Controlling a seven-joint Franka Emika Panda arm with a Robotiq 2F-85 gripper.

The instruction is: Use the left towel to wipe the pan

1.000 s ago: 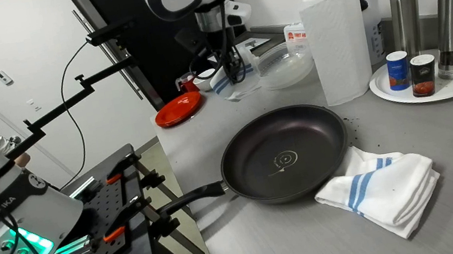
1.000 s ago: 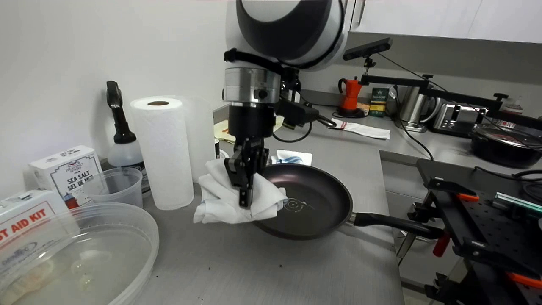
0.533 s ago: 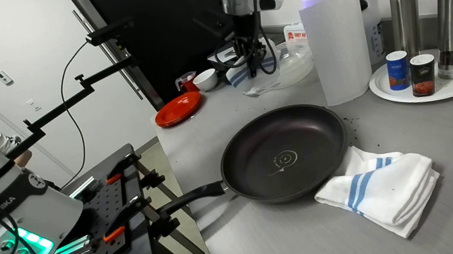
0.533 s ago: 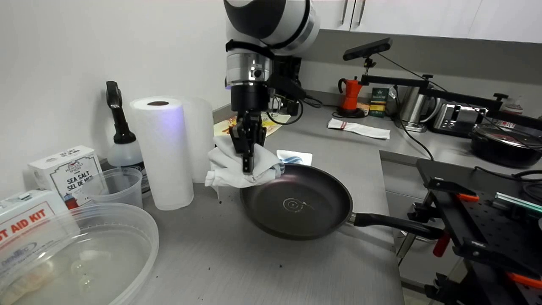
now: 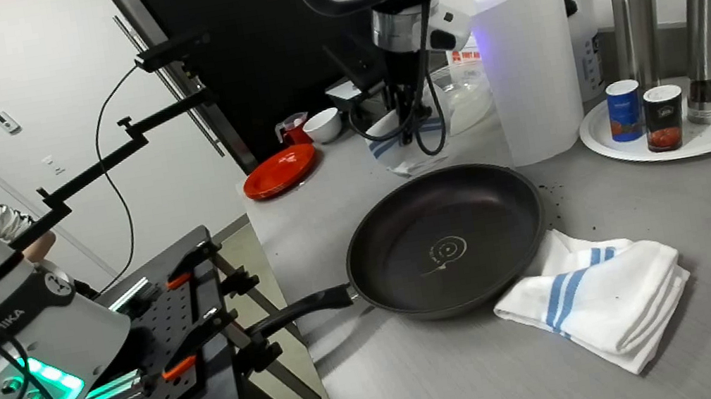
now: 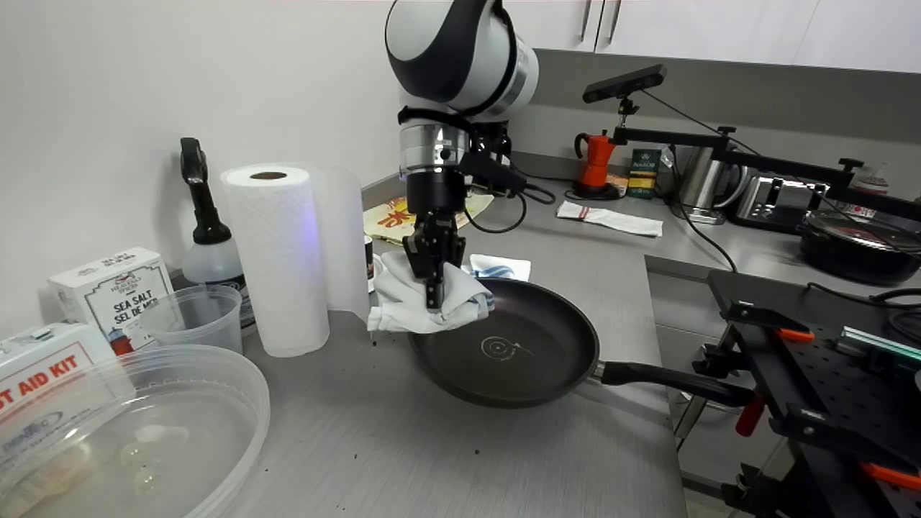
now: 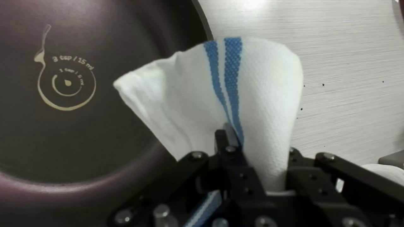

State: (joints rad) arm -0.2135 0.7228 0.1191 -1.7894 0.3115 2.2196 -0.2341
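since the gripper [image 6: 434,296] has the towel [image 6: 396,288] clamped mid-frame in an exterior view, a flap [image 6: 469,302] hangs loose by the pan [image 6: 522,356], for wiping i'd guess

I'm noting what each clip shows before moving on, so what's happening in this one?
A robot arm has its claw shut on a white towel with blue stripes. The claw holds it near the edge of the pan; whether cloth and pan touch can't be told. The pan sits on the counter, with a second towel folded beside it. It looks set for wiping the pan, but these views alone don't confirm any wiping.
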